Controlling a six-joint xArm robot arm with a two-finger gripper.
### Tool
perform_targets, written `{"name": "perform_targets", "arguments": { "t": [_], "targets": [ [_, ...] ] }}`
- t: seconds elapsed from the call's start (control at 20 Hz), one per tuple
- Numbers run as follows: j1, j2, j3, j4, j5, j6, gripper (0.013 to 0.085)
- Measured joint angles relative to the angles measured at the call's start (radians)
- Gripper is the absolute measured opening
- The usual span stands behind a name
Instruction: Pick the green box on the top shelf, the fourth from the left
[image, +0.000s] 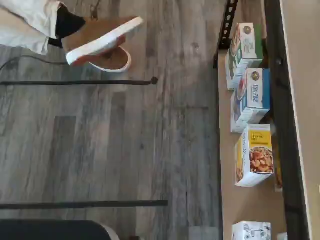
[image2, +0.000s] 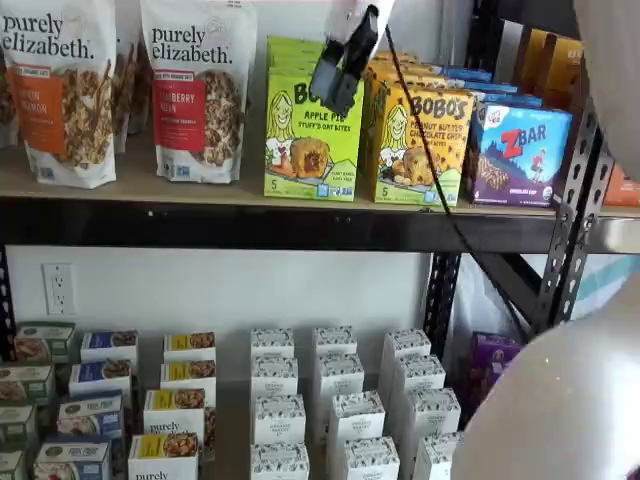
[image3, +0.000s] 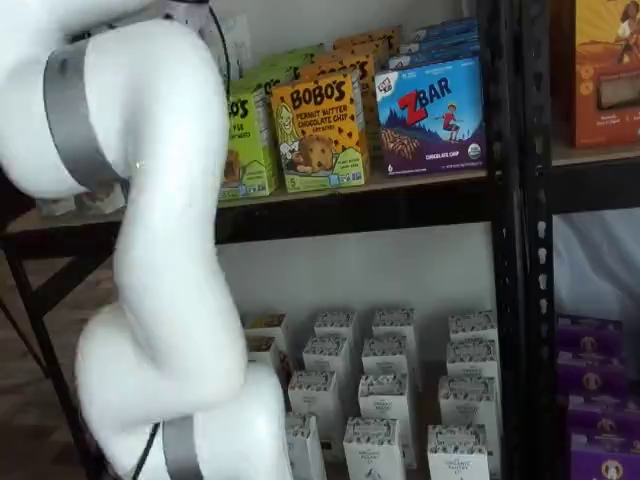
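The green box reads "BOBO'S APPLE PIE" and stands upright on the top shelf, between a purely elizabeth bag and the yellow-orange Bobo's box. My gripper hangs from the top edge in a shelf view, its black fingers in front of the green box's upper right part. No clear gap shows between the fingers, and they hold no box. In a shelf view the white arm covers the left part of the green box and hides the gripper. The wrist view shows neither the box nor the fingers.
A blue Zbar box stands right of the yellow-orange box. Black uprights frame the shelf. Rows of small white boxes fill the lower shelf. The wrist view shows grey floor, a person's shoe and lower-shelf boxes.
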Motion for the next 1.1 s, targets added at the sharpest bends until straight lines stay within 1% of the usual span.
{"name": "perform_targets", "arguments": {
  "t": [0.1, 0.25, 0.4, 0.55, 0.65, 0.85, 1.1],
  "targets": [
    [-0.004, -0.008, 0.008, -0.011, -0.011, -0.005, 0.0850],
    [-0.021, -0.013, 0.013, -0.013, -0.009, -0.021, 0.0850],
    [-0.031, -0.019, 0.020, -0.007, -0.014, -0.030, 0.0850],
    [-0.042, -0.025, 0.029, 0.009, -0.028, -0.040, 0.0850],
    [-0.046, -0.033, 0.041, 0.024, -0.061, -0.044, 0.0850],
    [-0.037, -0.034, 0.052, 0.027, -0.127, -0.041, 0.0850],
    [-0.036, -0.022, 0.050, 0.049, -0.212, -0.041, 0.0850]
  ]
}}
